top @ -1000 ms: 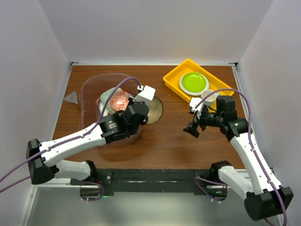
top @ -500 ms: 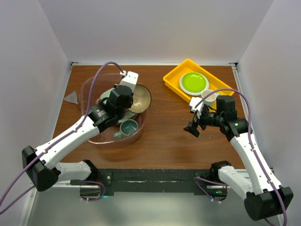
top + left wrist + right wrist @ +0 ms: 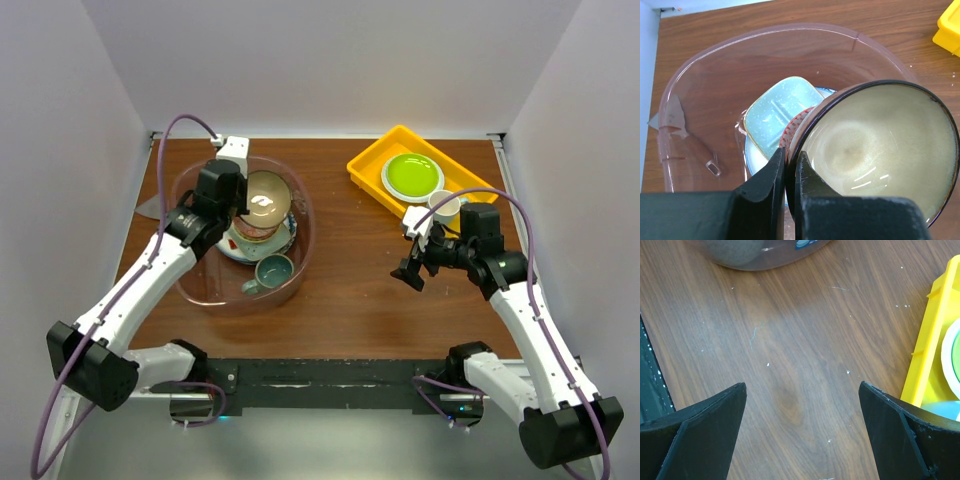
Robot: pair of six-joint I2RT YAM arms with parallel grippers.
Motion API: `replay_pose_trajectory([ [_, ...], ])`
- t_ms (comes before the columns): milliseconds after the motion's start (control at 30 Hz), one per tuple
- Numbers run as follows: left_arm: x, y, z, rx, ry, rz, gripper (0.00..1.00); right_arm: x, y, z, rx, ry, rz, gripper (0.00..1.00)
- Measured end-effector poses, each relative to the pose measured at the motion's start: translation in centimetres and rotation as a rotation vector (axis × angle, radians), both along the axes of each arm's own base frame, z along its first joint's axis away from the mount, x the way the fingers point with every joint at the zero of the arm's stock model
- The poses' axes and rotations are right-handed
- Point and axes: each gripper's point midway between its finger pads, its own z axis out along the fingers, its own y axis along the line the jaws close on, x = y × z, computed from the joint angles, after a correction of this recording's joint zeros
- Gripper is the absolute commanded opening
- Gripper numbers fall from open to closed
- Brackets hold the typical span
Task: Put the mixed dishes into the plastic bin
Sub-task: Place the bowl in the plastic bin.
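Clamped together on the dark rim of a beige-glazed bowl (image 3: 880,160) is the left gripper (image 3: 790,185), one finger inside the rim and one outside. From the pinch point the bowl spreads toward 2 o'clock in the left wrist view. In the top view it is seen at 3 o'clock of that gripper, its opening facing up. The bowl is held over the plastic bin (image 3: 200,282), which is set at the 10 o'clock part of the table (image 3: 360,295). Whether the bowl touches the crockery beneath it cannot be told.

Inside the bin, a pale mint dish (image 3: 777,115) is seen at 6 o'clock of the bowl, lying on a stack of plates (image 3: 250,247). A teal mug (image 3: 272,270) is placed at 5 o'clock of that stack.

No writing can be read. Only a sliver of red pattern is visible between the mint dish and the bowl, and the plate rims are largely covered.

At 3 o'clock of the table, the right gripper (image 3: 801,385) is held above bare wood with its jaws wide apart and nothing between them. A yellow tray (image 3: 368,165) with a lime-green plate (image 3: 412,175) lies at 1 o'clock, a white cup (image 3: 445,208) just beside it. The tray and the bin are cut off at the edges of the right wrist view.
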Motion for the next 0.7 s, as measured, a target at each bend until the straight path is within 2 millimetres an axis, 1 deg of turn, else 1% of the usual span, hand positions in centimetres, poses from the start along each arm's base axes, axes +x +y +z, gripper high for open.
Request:
replay_pose_trajectory([
  [133,0.6,1.2,-0.5,-0.031,0.017,0.026,0.0,0.0,0.0,0.0,-0.001,0.0,0.0,0.98],
  [233,1.2,1.9,-1.3,-0.041,0.043,0.04,0.0,0.0,0.0,0.0,-0.001,0.0,0.0,0.98],
  [367,2.1,2.2,-3.4,-0.046,0.096,0.047,0.0,0.0,0.0,0.0,-0.001,0.0,0.0,0.98],
  [500,2.4,2.0,-5.3,-0.051,0.141,0.039,0.0,0.0,0.0,0.0,-0.001,-0.001,0.001,0.98],
  [600,2.3,2.0,-5.8,-0.052,0.155,0.035,0.04,0.0,0.0,0.0,-0.002,-0.002,0.002,0.98],
  [633,2.3,2.0,-5.9,-0.053,0.156,0.035,0.08,0.0,0.0,0.0,-0.002,-0.002,0.002,0.98],
  [700,2.4,1.9,-6.0,-0.055,0.154,0.033,0.12,0.0,0.0,0.0,-0.002,-0.002,0.002,0.98],
])
